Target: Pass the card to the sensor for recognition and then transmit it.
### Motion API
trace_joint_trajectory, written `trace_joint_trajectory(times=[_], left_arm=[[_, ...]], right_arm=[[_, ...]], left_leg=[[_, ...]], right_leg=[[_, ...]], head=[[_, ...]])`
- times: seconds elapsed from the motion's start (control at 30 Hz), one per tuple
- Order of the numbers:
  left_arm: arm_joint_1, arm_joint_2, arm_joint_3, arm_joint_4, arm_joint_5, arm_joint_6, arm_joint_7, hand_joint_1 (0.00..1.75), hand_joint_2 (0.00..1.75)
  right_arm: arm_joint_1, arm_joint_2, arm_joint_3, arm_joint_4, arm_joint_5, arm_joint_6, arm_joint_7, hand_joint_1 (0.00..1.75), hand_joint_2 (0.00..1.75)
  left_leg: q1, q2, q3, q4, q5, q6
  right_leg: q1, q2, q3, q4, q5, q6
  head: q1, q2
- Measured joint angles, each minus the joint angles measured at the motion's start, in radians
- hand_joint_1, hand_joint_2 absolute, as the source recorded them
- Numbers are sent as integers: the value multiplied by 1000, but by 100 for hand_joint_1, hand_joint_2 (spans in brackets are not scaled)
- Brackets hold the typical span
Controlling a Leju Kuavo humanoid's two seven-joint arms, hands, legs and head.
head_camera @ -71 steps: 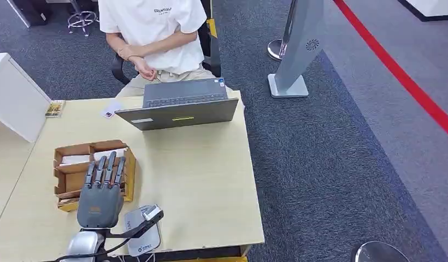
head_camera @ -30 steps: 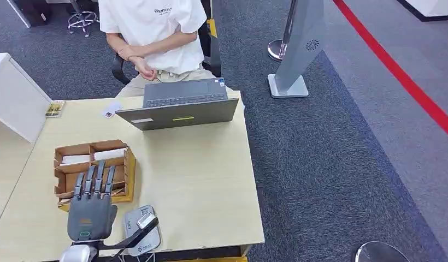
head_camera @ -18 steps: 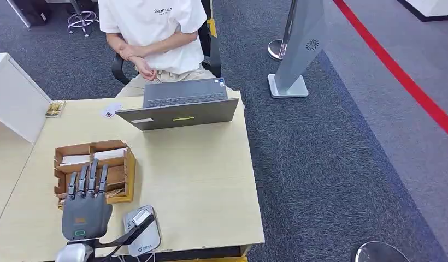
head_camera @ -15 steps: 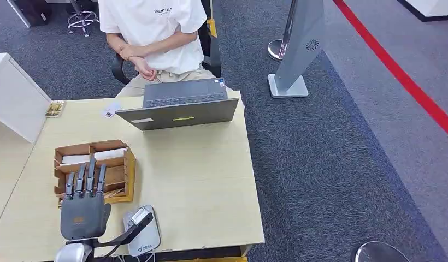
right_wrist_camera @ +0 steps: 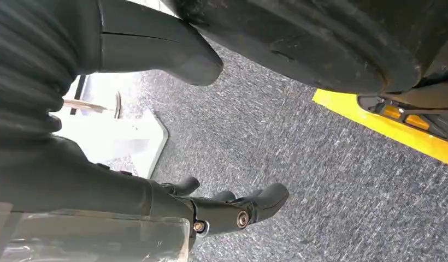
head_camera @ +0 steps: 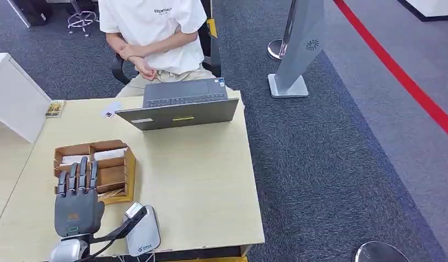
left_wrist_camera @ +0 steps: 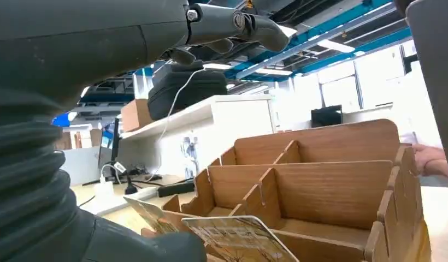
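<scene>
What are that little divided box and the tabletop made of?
The brown divided box looks like thin wood or plywood: visible grain and notched, slotted dividers in the left wrist view. The pale beige tabletop seems to be smooth, matte wood-look laminate, though solid wood can't be ruled out.

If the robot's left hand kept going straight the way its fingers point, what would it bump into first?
Most likely the wooden card box. The left hand points its fingers across the table at it, and they already overlap its near edge from above. Height is unclear, so it might pass just over.
</scene>
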Motion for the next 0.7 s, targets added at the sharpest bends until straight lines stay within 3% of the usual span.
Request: trace_joint_trajectory(times=[0.7], left_arm=[[-30, -10, 3, 73, 0, 13, -17, 0, 175]], right_arm=[[0, 3, 0, 0, 9, 3, 3, 0, 175]], left_leg=[[0, 0, 0, 0, 0, 0]], right_leg=[[0, 0, 0, 0, 0, 0]], head=[[0, 0]])
